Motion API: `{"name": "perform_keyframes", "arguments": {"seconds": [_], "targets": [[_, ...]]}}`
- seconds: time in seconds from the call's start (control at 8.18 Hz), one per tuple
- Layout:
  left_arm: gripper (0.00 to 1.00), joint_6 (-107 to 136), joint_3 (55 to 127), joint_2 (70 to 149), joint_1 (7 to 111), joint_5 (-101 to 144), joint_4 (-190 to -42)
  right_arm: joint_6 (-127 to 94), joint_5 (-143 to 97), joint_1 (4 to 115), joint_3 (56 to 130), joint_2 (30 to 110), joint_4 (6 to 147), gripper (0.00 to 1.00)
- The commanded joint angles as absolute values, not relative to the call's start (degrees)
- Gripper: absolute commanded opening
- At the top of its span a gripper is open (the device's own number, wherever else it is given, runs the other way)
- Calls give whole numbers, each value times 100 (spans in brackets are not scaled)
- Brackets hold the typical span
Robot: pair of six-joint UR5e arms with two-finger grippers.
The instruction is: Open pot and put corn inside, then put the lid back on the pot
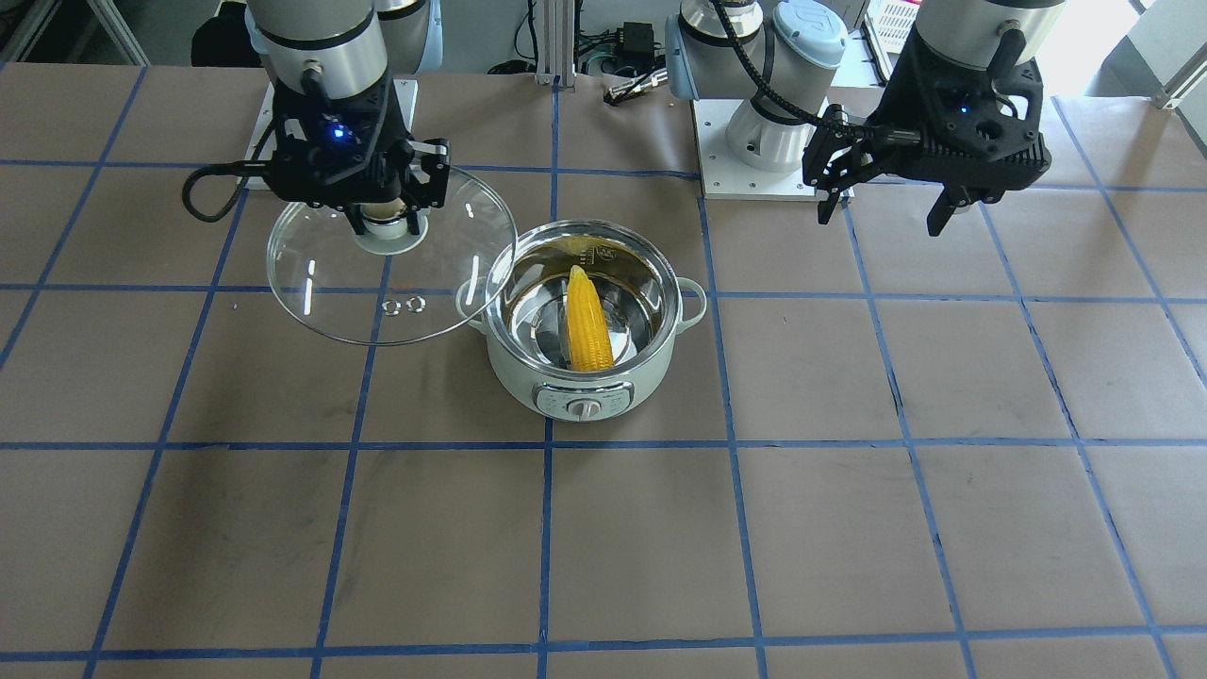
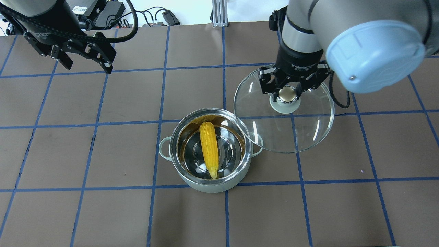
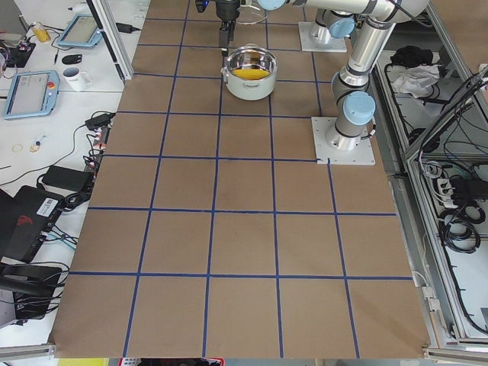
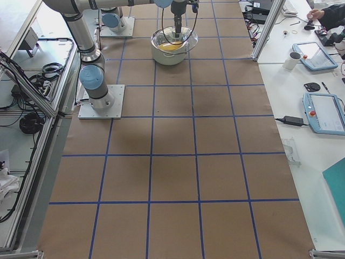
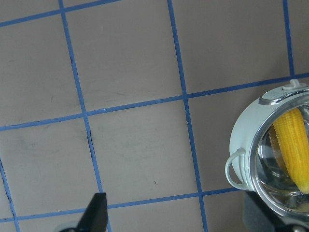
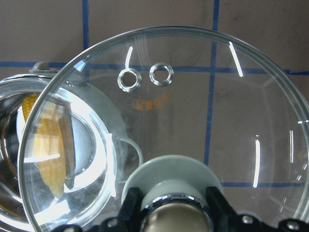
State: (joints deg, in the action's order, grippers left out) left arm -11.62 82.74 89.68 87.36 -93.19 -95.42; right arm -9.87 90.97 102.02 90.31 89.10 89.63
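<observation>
The mint-green pot (image 2: 210,181) (image 1: 528,372) stands open at mid-table. The yellow corn (image 2: 209,148) (image 1: 588,321) lies inside it, tapered end away from the control panel. My right gripper (image 2: 287,94) (image 1: 388,219) is shut on the knob of the clear glass lid (image 2: 301,130) (image 1: 330,292) and holds it in the air beside the pot, its edge overlapping the pot's rim. The lid (image 6: 231,125) fills the right wrist view, with the corn (image 6: 50,150) seen through it. My left gripper (image 2: 85,63) (image 1: 886,203) is open and empty, away from the pot. The pot (image 5: 241,145) and corn (image 5: 292,145) show at the left wrist view's right edge.
The table is covered in brown paper with a blue tape grid. Both arm bases (image 1: 754,141) stand at the robot's side of it. A bench with tablets, a mug (image 4: 294,60) and cables runs along the opposite side.
</observation>
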Motion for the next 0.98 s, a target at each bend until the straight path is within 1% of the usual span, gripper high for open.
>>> {"name": "perform_keyframes", "arguments": {"seconds": [0.0,0.24,0.37,0.86], "targets": [[100,-1160,8288,8974,8736,-9150,-9545,-2376,9106,11413,9026,8369,9639,39],[100,-1160,8288,8939,8745,-9158,-9554,-3143,9079,12012,9035,7974,9957,39],[100,-1160,8314,8921,8745,-9150,-9545,-3338,9079,12136,9035,7772,10210,39],[100,-1169,8297,8947,8745,-9141,-9519,-3445,9026,12155,9123,7551,10222,38]]}}
